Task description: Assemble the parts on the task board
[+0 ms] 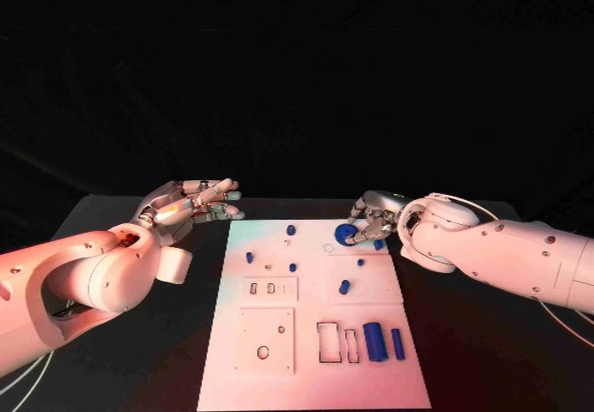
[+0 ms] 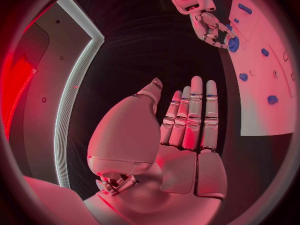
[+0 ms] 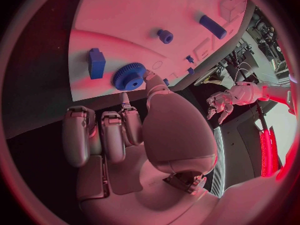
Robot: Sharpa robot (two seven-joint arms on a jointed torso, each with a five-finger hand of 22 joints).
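While coloured light falls across everything, the scene breaks down like this, biggest thing first:

Table: the black table (image 1: pixel 495 360) carries the board in its middle, with an arm coming in from each side.

Board: the white board (image 1: pixel 279 378) lies flat and runs lengthwise away from the robot; its near half has rectangular cut-outs, its far half has small holes and pegs.

Left arm: the left arm (image 1: pixel 75 283) reaches in over the table to the left of the board.

Right arm: the right arm (image 1: pixel 520 253) reaches in over the board's far right corner.

Left hand: the left hand (image 1: pixel 192 204) hovers beside the board's far left corner, apart from it. In its wrist view the fingers (image 2: pixel 195 112) are straight and lie side by side, the thumb stands off, and the palm holds nothing.

Right hand: the right hand (image 1: pixel 375 220) is at the board's far right edge, holding the gear between the thumb and a fingertip; the other fingers (image 3: pixel 100 135) are curled in loosely off the board's edge.

Gear: the round blue gear (image 3: pixel 129 76) sits at the board's far right corner, in that pinch; whether it rests on the board is unclear.

Bars: a thick blue bar (image 1: pixel 374 341) and a thinner bar (image 1: pixel 397 343) lie side by side near the board's near right edge, beside the slot outlines.

Block: a small blue block (image 3: pixel 96 63) lies on the board just beside the gear.

Pegs: several small blue pegs (image 1: pixel 291 230) stand scattered over the far half of the board.
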